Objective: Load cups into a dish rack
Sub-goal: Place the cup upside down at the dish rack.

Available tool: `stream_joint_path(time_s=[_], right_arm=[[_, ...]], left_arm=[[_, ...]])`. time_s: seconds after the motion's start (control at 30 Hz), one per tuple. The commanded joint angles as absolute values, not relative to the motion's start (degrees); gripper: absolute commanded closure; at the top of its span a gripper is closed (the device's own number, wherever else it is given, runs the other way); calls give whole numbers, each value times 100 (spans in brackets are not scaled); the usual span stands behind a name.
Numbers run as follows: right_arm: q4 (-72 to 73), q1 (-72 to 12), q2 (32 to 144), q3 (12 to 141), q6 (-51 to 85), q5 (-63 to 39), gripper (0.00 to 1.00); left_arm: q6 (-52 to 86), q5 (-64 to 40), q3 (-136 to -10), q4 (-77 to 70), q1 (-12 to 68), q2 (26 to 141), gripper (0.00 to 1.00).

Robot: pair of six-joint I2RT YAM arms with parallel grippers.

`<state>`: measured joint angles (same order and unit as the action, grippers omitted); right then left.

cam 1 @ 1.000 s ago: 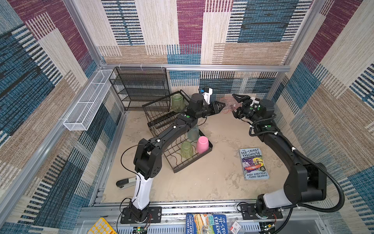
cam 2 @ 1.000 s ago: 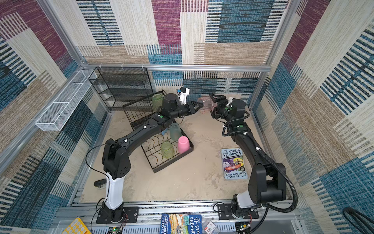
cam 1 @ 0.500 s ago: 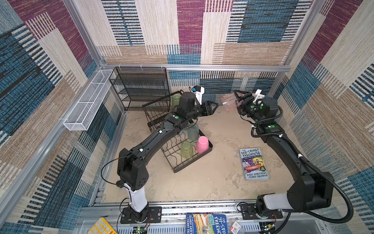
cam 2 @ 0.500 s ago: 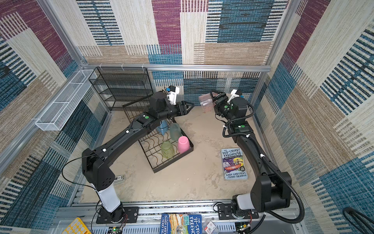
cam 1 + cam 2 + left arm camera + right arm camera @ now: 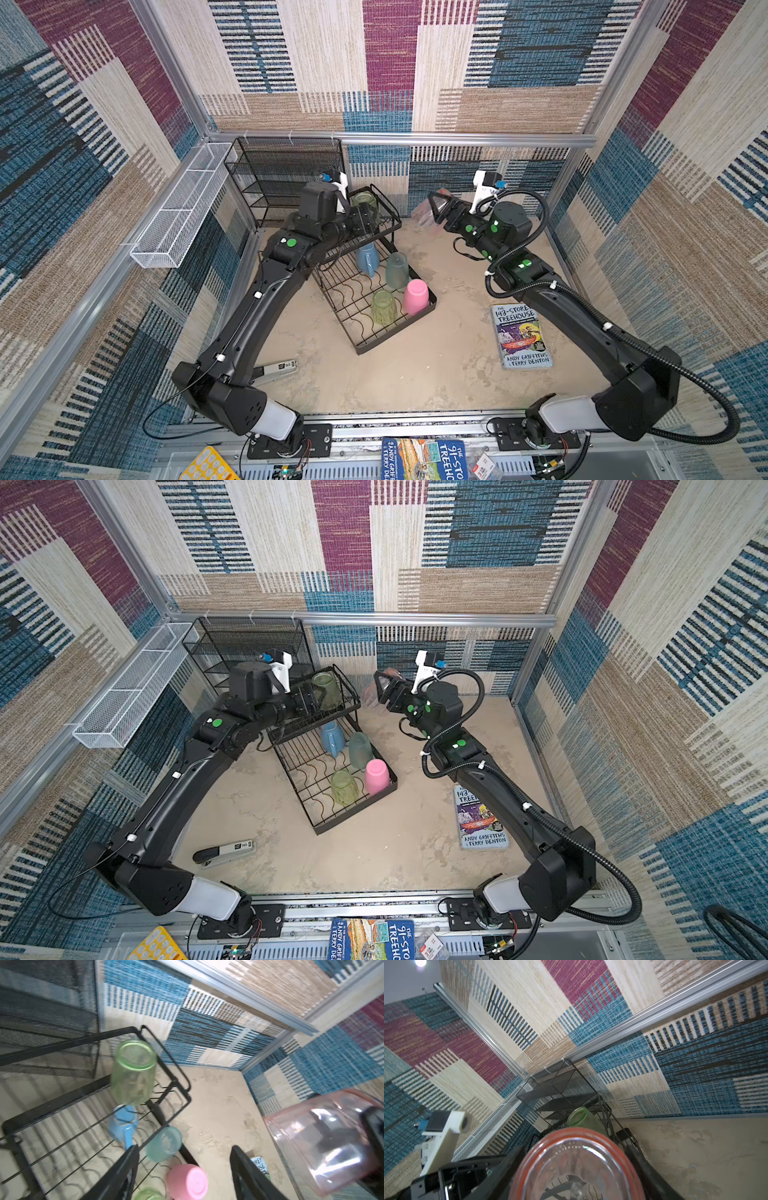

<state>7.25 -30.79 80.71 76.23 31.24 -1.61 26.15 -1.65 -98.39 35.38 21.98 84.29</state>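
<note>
Left gripper (image 5: 185, 1148) pulled back over rack (image 5: 399, 326), jaws apart, empty; right gripper (image 5: 431, 211) grasps clear pink cup (image 5: 419, 215).

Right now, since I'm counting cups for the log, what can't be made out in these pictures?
Lower green cup: left wrist view, cut off by the bottom edge.
Translucent pink cup: right wrist view, a blurred close-up cut by the bottom edge.
Left end effector: both top views, fingertips merge with dish rack wires near the upper green cup.
Front book: both top views, cut off by the bottom edge.
</note>
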Motion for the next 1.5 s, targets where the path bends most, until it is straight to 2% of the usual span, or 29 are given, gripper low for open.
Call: stream_joint_path(time_s=[0.0,0.27,0.57,1.03,1.23,1.47], right_arm=[[1045,-3439,8088,7549,2123,408,46],[1742,-4309,8134,6827,1387,912,47],[2292,-5085,8769,6647,797,996,46],[3093,-5491,9960,6754,256,993,46],[3267,-5606,10568,7008,91,1228,45],[3408,-5791,11260,7408,70,2010,45]], left_arm=[[2411,37,-9760,4282,1769,8212,27],[2619,-162,-9162,4520,443,7656,28],[2654,-597,-8419,4313,-368,7246,27],[2459,-953,-7650,3810,-935,6993,26],[2526,-1154,-7317,3456,-1112,6822,26],[2730,-1468,-7042,3142,-1391,6768,27]])
